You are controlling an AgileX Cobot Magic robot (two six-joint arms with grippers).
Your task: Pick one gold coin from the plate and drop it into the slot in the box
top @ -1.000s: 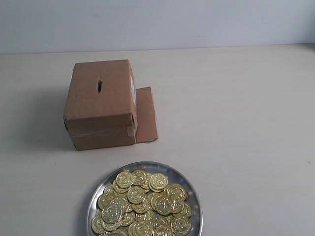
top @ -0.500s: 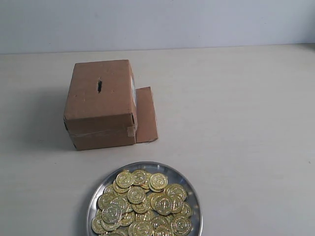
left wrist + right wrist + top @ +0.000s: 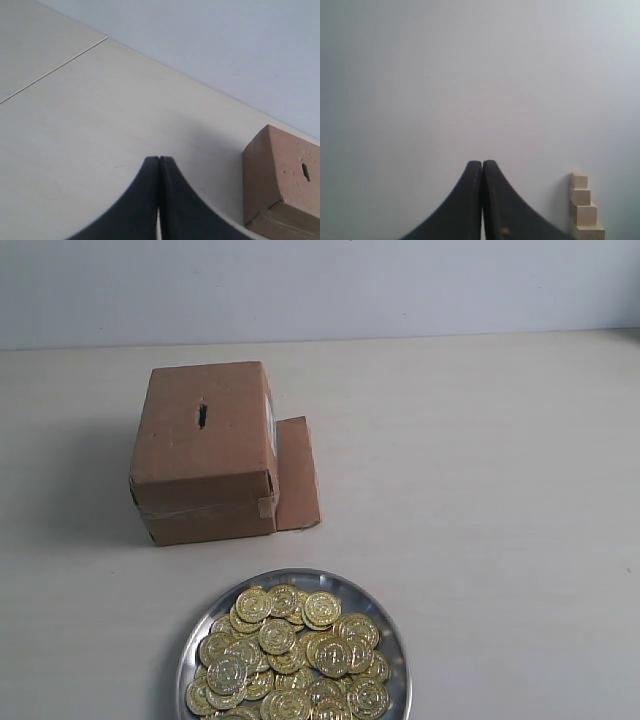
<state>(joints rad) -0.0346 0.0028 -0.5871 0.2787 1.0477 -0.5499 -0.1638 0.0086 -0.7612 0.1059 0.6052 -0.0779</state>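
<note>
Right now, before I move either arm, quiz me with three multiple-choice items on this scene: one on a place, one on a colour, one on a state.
1. Where is the box slot?
A. in the top face of the cardboard box
B. in its front side
C. in its underside

2. What colour are the coins piled on the plate?
A. silver
B. gold
C. copper-red

3. How do the left gripper and right gripper stand?
A. both shut and empty
B. left open, right shut
C. both shut on a coin

Answers:
1 A, since the exterior view shows the dark slit cut in the box's top.
2 B, since the pile gleams gold against the silver plate.
3 A, since in each wrist view the black fingers meet with nothing between them.
</note>
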